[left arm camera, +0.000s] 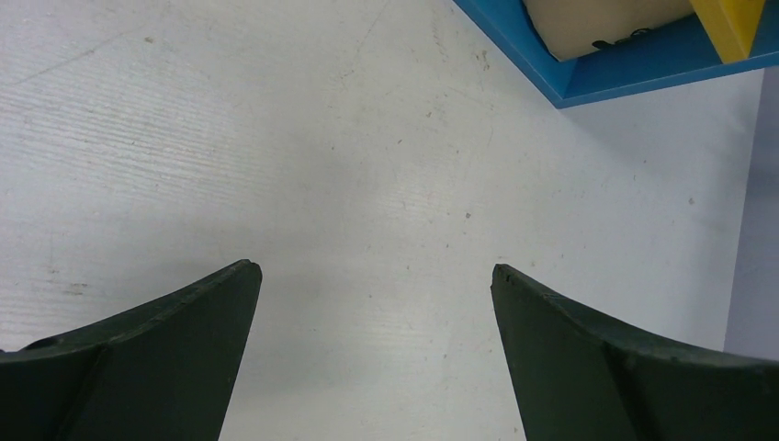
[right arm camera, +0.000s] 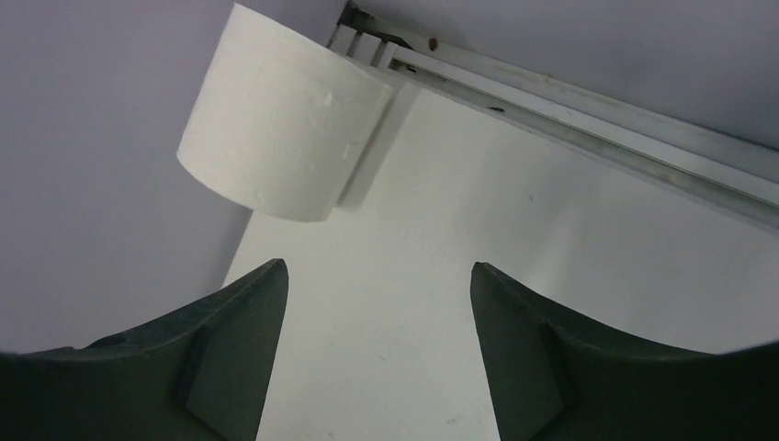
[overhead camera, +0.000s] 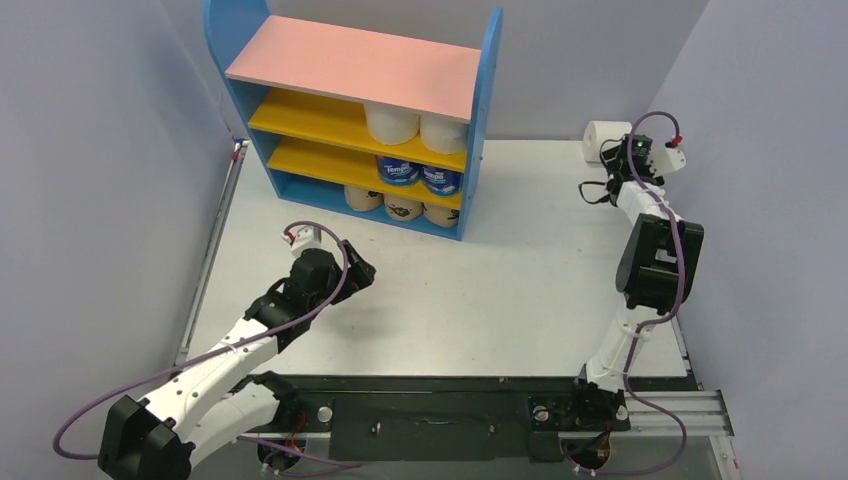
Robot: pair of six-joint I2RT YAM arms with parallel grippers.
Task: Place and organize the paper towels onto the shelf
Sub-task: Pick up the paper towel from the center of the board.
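- Fetching step: one white roll (overhead camera: pixel 603 140) sits at 2 o'clock on the table (overhead camera: pixel 520 300), well apart from the shelf (overhead camera: pixel 488 100).
- Right gripper (right arm camera: pixel 377 276), jaws spread and empty, needs to advance toward 11 o'clock to straddle it.
- Left gripper (left arm camera: pixel 377 276): spread, empty.

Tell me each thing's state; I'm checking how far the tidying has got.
Shelf: upright, partly stocked.
White rolls: two on upper yellow board.
Blue rolls: two on lower yellow board.
Tan rolls: on the base.
Loose white roll: on table, unheld.
Left gripper: open, empty.
Right gripper: open, empty.
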